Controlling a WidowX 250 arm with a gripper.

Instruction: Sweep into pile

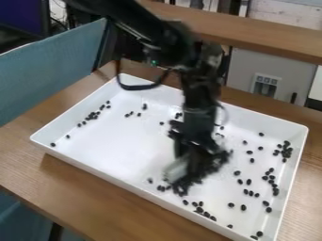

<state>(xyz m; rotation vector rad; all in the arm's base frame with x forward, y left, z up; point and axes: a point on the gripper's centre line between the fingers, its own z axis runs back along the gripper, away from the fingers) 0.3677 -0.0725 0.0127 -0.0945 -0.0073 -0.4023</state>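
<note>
The black gripper point(194, 149) hangs down over the middle of the white tray point(94, 162), low and close to its floor. A pale, blurred flat piece point(176, 170) shows at the gripper's lower left; how it is held is unclear. Small dark beans are crowded around the gripper's lower end, partly hidden by it. More beans lie along the tray's right side point(286, 151), in a loose line at the left point(93, 116), and near the front wall point(200, 210). A few single ones lie between.
The tray's raised walls surround the beans on a wooden table point(75, 193). A blue-grey fabric panel point(50, 66) stands at the left. Behind the tray runs a wooden ledge point(270, 35), with a light grey panel point(245, 70) below it.
</note>
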